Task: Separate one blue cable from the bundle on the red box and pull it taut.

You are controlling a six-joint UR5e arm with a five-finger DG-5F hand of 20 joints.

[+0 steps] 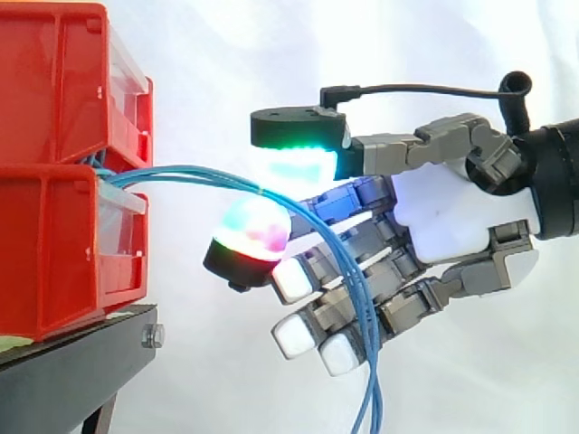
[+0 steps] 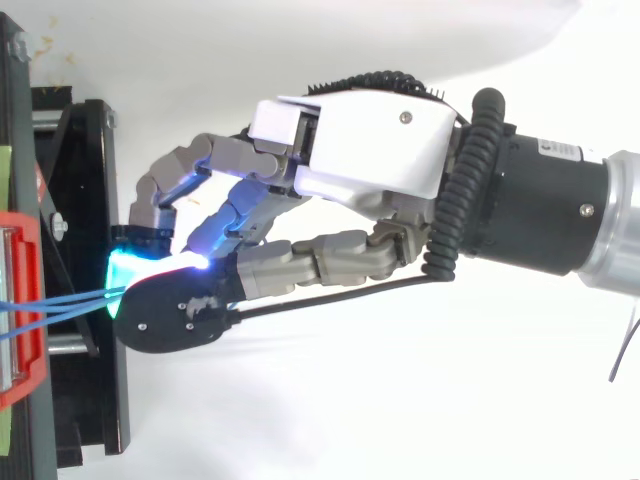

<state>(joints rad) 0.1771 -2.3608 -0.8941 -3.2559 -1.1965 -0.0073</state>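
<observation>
The robot hand (image 1: 443, 217) comes in from the right, with its white palm turned to the camera. Two of its fingers bend toward each other at the tips. The top one has a pad (image 1: 294, 165) that glows green. The one under it has a pad (image 1: 253, 231) that glows green, pink and red. The blue cables (image 1: 181, 174) run right between these two pads, so the hand seems to pinch them there. I cannot tell how many strands are in the pinch. The other fingers reach out lower down, a little bent, with white pads (image 1: 291, 280), and they hold nothing.

From the pinch the cables fall in a long curve, cross in front of the lower fingers, and leave the bottom of the side view. To the left they go in a soft arch to the red bins (image 1: 54, 163). They are close together in a bunch and are not pulled straight.

From above, the hand (image 2: 370, 140) reaches left. The cables (image 2: 60, 305) show as thin blue lines from the red bin edge (image 2: 30, 350) to the green glow under the black back of the top fingertip.

Farther left, the top bin (image 1: 54, 81) sits on the bottom bin (image 1: 45, 253). The cables come out at the top of the bottom bin, just under the top one. The bins stand on a black stand (image 1: 72, 371). Behind it all hangs a white curtain (image 1: 271, 54).
</observation>
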